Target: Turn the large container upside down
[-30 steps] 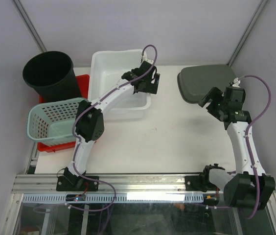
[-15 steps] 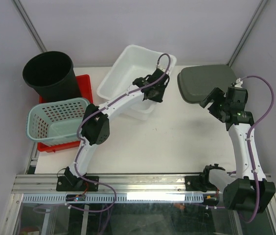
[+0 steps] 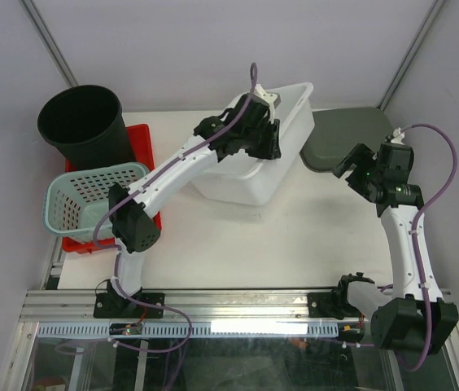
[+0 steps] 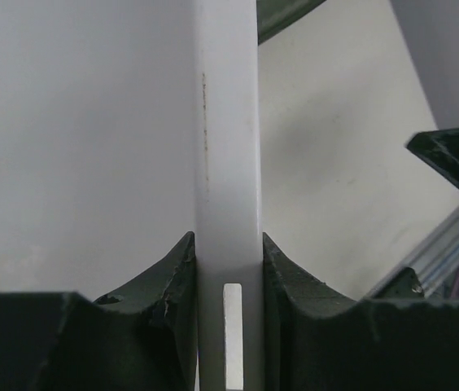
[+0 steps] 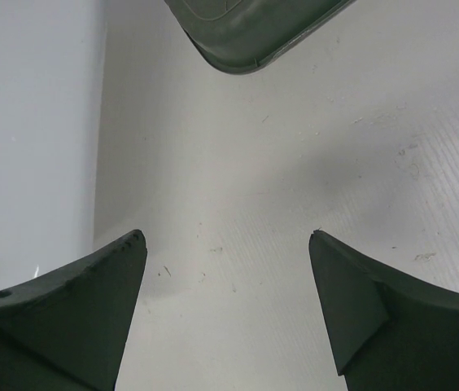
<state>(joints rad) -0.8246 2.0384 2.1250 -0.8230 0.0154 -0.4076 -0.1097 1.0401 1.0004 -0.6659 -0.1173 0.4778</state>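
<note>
I find the tub (image 3: 246,183) at the middle of the desk's far edge, tipped up on its side, not yet inverted. I judge it light, stiff and smooth. The rim is the place to hold, though it may slip. My left gripper (image 4: 228,252) is clamped on the rim wall, arm stretched far and raised. My right gripper (image 5: 228,244) hangs wide open and empty, near the right edge beside the grey lid (image 3: 347,130).
</note>
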